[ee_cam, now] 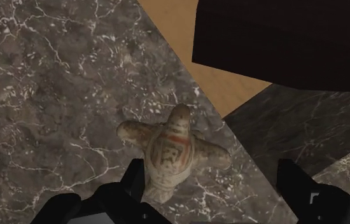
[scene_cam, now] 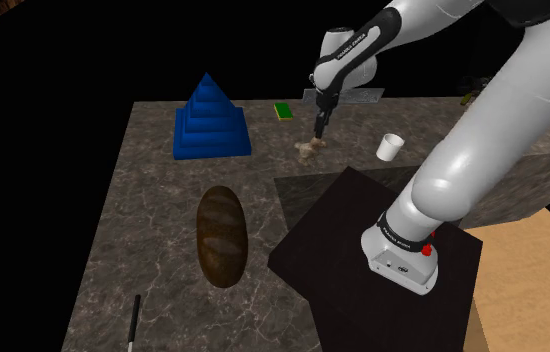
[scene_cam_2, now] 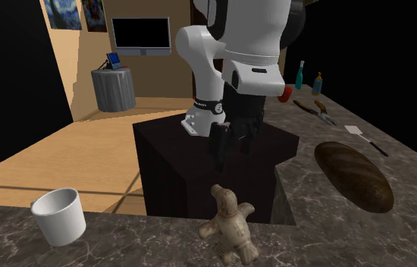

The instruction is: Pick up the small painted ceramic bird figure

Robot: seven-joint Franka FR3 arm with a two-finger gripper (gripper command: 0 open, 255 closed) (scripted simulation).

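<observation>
Bird figure (ee_cam: 170,153) lying on the dark marbled counter (ee_cam: 53,95), beneath the gripper (ee_cam: 213,175), whose fingers stand wide apart.

In the wrist view the tan bird with its reddish painted marks lies between the two black fingers, much nearer one of them, which overlaps its tail end; the other finger stands clear of it. In the shoulder view the bird (scene_cam: 308,149) is a small pale shape just below the gripper (scene_cam: 319,133), its markings too small to make out, between a blue stepped pyramid (scene_cam: 210,120) and a white cup (scene_cam: 390,147). In the second exterior view the gripper (scene_cam_2: 224,161) hangs above the bird (scene_cam_2: 230,226), its black fingers hard to separate from the dark stand (scene_cam_2: 177,167) behind them.
</observation>
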